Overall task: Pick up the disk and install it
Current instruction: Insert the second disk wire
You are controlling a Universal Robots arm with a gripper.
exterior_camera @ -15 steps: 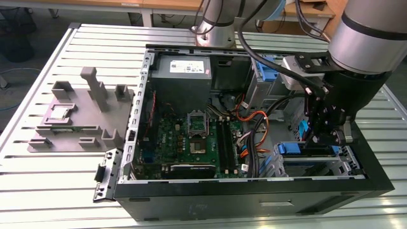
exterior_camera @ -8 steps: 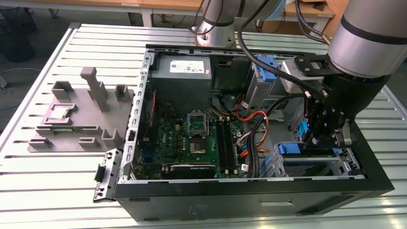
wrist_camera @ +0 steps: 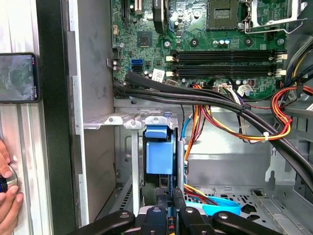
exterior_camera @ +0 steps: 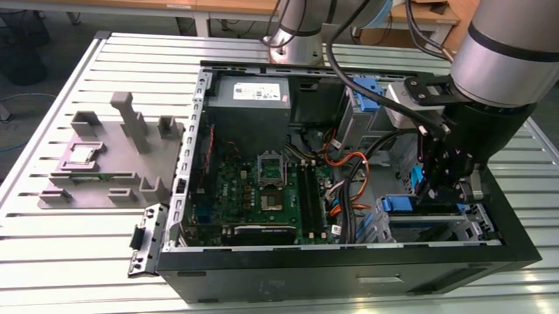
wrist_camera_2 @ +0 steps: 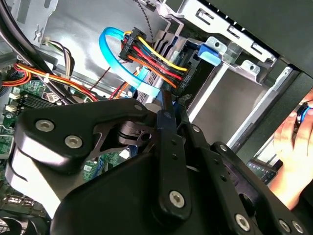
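My gripper (exterior_camera: 434, 196) reaches down into the drive bay at the front corner of the open computer case (exterior_camera: 349, 261), on the exterior view's right. Its fingers stand close together, shut on the disk (wrist_camera: 159, 154), which stands on edge in the metal bay. The disk's blue side rail and tab (wrist_camera_2: 211, 53) point away from the gripper (wrist_camera_2: 168, 110). In the first wrist view the gripper (wrist_camera: 168, 198) sits just behind the blue rail. Most of the disk's body is hidden by the fingers and the bay walls.
Red, yellow and orange wires and a blue flat cable (wrist_camera_2: 115, 54) run close beside the bay. The motherboard (exterior_camera: 262, 190) covers part of the case floor. A grey fixture (exterior_camera: 105, 157) lies on the table at the exterior view's left. A person's hand (wrist_camera: 7, 191) rests outside the case wall by a phone (wrist_camera: 17, 77).
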